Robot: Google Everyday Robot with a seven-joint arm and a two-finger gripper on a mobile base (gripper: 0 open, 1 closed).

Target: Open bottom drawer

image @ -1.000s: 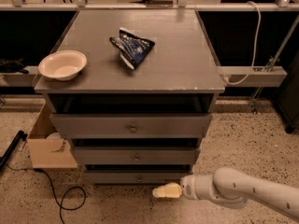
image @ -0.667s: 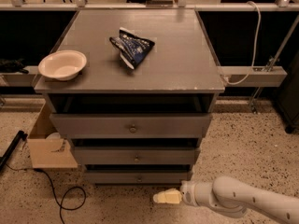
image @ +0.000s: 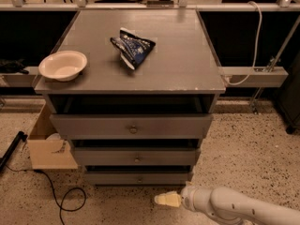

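Note:
The bottom drawer [image: 140,177] is the lowest and narrowest of three grey fronts on the cabinet, with a small round knob [image: 139,179] at its centre. Its front sits in line with the frame. My gripper [image: 161,200] is at the end of the white arm that comes in from the lower right. It hangs low over the floor, just below and slightly right of the bottom drawer's knob, pointing left. It holds nothing that I can see.
The mid drawer [image: 136,157] and the top drawer [image: 132,125] are above. A white bowl [image: 63,65] and a dark blue chip bag [image: 133,48] lie on the cabinet top. A cardboard box [image: 48,146] and a black cable [image: 65,201] are on the floor at left.
The gripper and arm have dropped lower and drawn slightly back from the drawer front toward the bottom of the view. The drawers have not moved.

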